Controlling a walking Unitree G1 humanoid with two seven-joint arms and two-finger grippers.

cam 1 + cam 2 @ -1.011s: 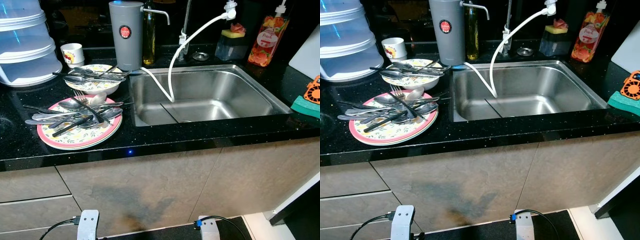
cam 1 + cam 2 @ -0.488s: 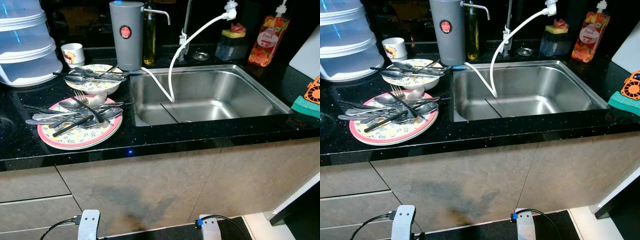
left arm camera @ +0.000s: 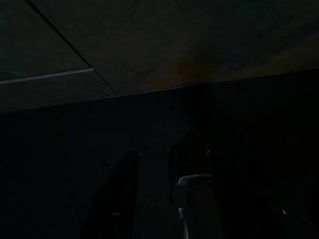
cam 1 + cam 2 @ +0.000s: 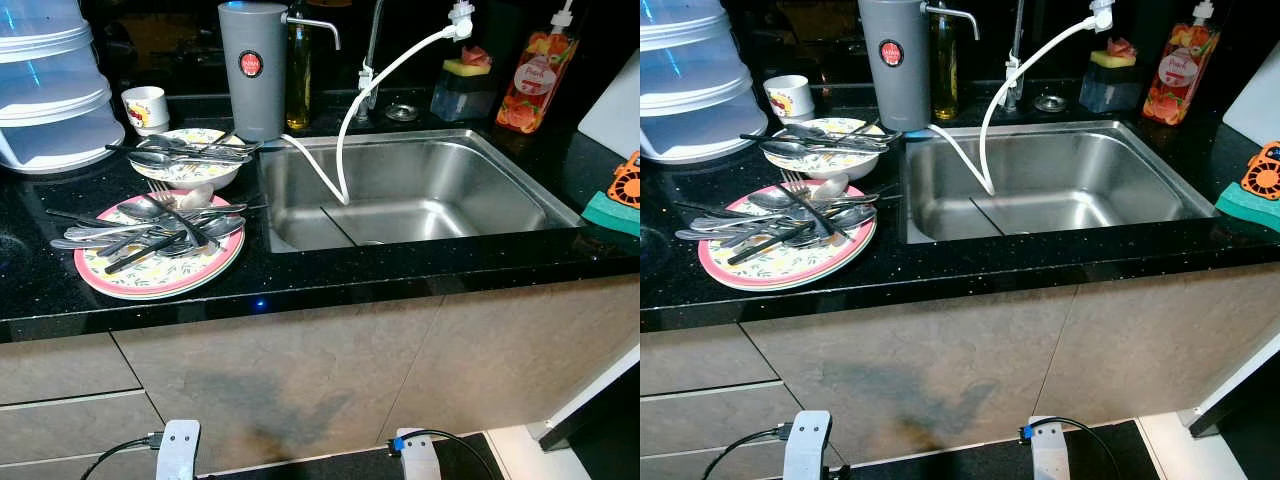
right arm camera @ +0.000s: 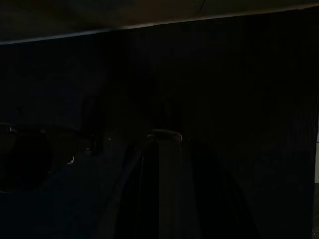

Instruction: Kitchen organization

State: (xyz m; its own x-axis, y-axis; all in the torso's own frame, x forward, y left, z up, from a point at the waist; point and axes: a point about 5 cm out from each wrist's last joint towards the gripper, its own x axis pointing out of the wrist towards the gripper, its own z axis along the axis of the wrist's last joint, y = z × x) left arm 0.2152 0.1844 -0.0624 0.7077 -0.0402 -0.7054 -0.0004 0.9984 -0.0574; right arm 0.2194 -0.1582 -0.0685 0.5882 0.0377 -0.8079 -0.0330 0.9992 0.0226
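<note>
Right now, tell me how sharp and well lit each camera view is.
Left and right eye views: sharp and evenly lit, with soft glare on the stainless steel sink basin and a small blue glint on the black speckled countertop's edge. Left and right wrist views: almost black, only faint outlines, nothing readable.

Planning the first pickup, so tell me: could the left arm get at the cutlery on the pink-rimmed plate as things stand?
Probably yes. The cutlery lies piled on the pink-rimmed plate near the counter's front edge, on the robot's left, with nothing standing in front of it. The left arm hangs low by the cabinet front and would have to rise first.
</note>
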